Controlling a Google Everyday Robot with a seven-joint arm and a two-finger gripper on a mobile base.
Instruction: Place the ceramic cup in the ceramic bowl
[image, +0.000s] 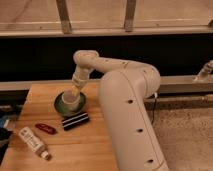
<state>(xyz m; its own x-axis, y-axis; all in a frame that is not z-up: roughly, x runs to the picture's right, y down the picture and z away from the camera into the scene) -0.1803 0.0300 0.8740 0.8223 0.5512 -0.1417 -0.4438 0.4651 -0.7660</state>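
Observation:
The pale ceramic cup (72, 103) stands upright inside the green ceramic bowl (58, 104), on the back left part of the wooden table (85, 147). My gripper (76, 90) hangs at a slight tilt just above the cup's far rim, very close to it. I cannot see whether it touches the cup. My arm reaches in from the right.
A black rectangular object (75, 121) lies just in front of the bowl. A small red object (46, 129) and a white tube-like bottle (34, 142) lie at the front left. My bulky white arm (132, 120) covers the table's right side. A dark wall and rail run behind.

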